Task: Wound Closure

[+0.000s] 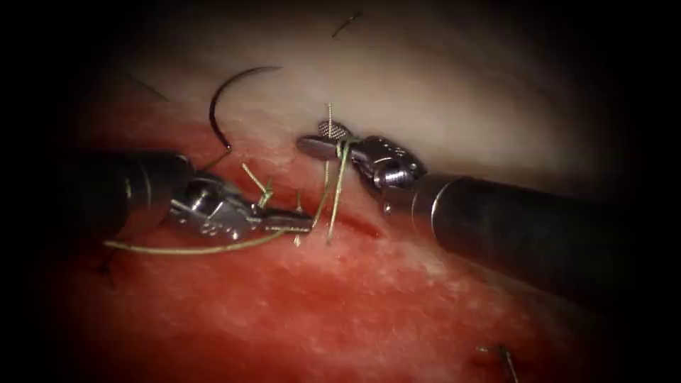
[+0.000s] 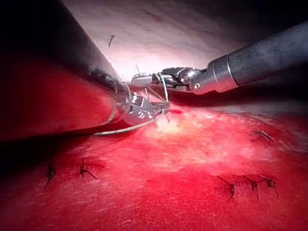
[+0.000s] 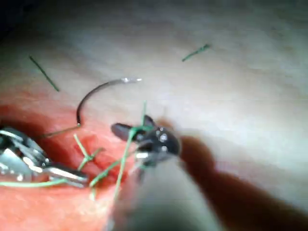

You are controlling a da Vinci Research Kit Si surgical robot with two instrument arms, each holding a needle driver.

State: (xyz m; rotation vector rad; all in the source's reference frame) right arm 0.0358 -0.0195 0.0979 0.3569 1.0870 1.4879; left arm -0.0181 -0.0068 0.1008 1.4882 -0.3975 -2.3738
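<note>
Lying free on the pale upper tissue [image 1: 440, 92], left of the cut [image 1: 355, 225], the dark curved steel needle [image 1: 221, 99] is held by neither tool; the left arm's silver tool [image 1: 301, 221] has its jaws clenched on the greenish thread [image 1: 206, 248] beside the cut; the right arm's silver tool [image 1: 323, 138] stands with jaws parted, thread strands draped across them.
</note>
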